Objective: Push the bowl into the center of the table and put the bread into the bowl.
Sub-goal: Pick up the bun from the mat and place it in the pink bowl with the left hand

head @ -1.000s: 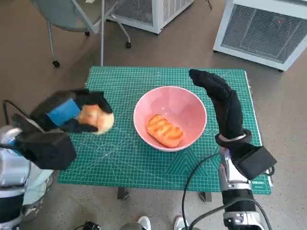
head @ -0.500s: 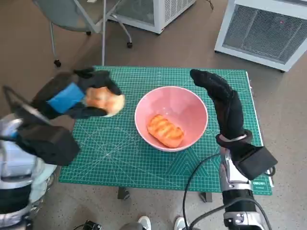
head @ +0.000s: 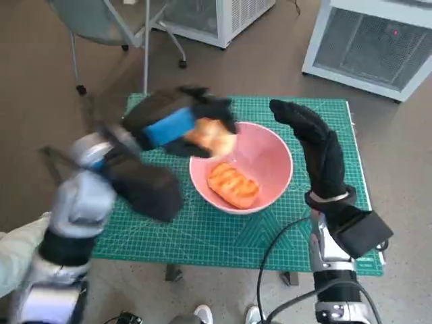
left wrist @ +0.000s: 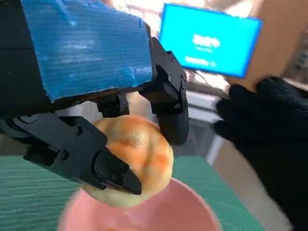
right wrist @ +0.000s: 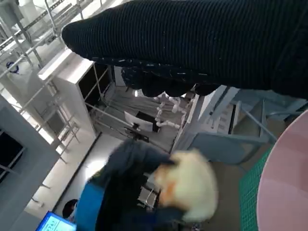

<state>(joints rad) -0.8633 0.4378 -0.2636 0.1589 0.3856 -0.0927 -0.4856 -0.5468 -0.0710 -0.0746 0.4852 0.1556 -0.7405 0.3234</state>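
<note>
Since a second ago your left hand has carried the round bread roll from the worktop's left side to the pink bowl's rim, fingers gripping it. Move further over the middle before releasing. Your right hand hovers empty, fingers straight. Inside the bowl, the long loaf lies diagonally.

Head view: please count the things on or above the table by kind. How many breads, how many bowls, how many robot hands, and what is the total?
Breads: 2, one round bread held by the left hand, one long bread lying in the bowl.
Bowls: 1, the pink bowl.
Hands: 2, the left hand and the right hand.
Total: 5.
</note>
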